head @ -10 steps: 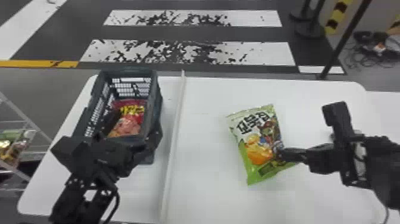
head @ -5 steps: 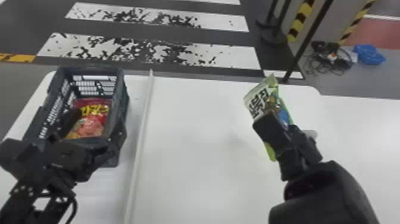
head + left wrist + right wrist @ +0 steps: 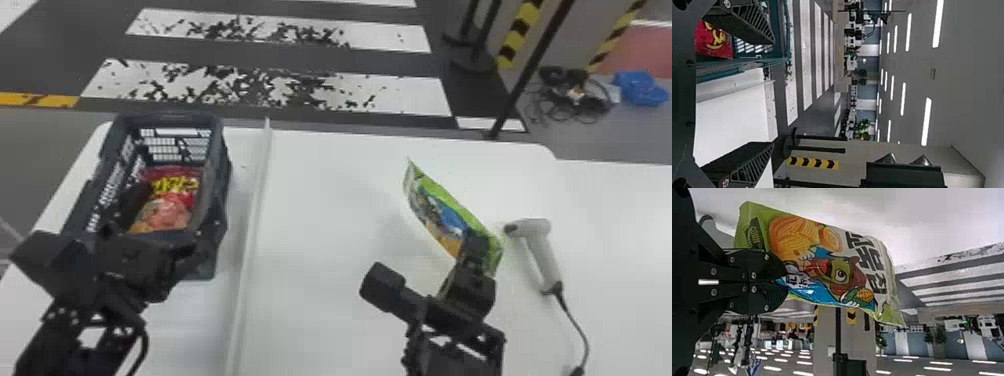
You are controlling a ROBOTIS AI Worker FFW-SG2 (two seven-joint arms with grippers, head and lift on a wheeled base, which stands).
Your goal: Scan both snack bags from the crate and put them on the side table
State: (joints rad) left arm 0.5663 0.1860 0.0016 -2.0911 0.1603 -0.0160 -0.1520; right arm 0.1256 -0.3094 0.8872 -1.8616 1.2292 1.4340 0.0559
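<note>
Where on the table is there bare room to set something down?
A wide patch lies free between the divider and the green bag, another right of the scanner. It's crowded at the crate, by the left claw.

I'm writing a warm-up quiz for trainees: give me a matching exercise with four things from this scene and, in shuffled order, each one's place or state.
Things:
1. Green snack bag
2. Red snack bag
3. Scanner
4. Left hand

Places or states:
A. Lying on a white tabletop
B. Open and holding nothing
C. Gripped by the right hand
D. Inside the crate

Right pairs: 1-C, 2-D, 3-A, 4-B
</note>
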